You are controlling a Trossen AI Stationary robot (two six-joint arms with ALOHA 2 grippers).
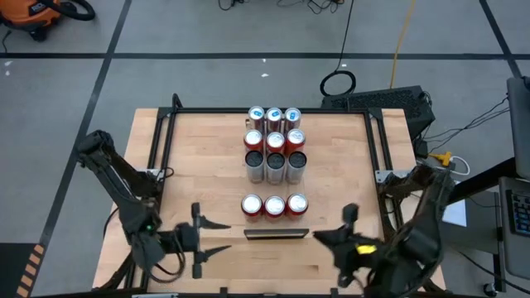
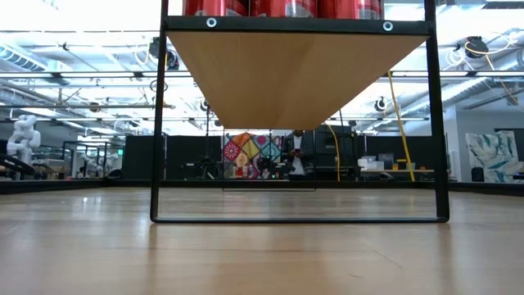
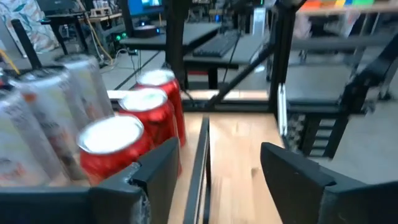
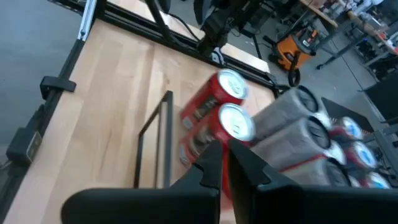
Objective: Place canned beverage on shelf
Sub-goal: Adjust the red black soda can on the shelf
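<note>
- Canned beverages are all on the shelf (image 1: 276, 224) in the high view, in four rows of three. The nearest row, the red cans (image 1: 274, 205), stands just inside the shelf's dark near end, and neither arm carries a can.
- In the same view, your left gripper (image 1: 217, 235) sits off the shelf's near-left corner with its fingers apart and nothing between them. It is drawing its empty fingers together. Your right gripper (image 1: 319, 237) moves off the near-right corner with its fingers pressed together, out of the way.
- From the low view you look up at the shelf's pale underside (image 2: 295, 74), which is raised on a black frame (image 2: 155, 123). Red can bottoms (image 2: 282, 7) rest on top. The height explains why the arms must work above the table surface.
- Your left wrist view shows the left gripper (image 3: 214, 163) spread wide and empty. The red cans (image 3: 115, 146) are just beside one finger, with the silver cans (image 3: 50, 106) behind them on the shelf.
- Your right wrist view shows the right gripper (image 4: 225, 158) closed on nothing and aimed at the shelf's near end, where the red cans (image 4: 227, 106) stand.
</note>
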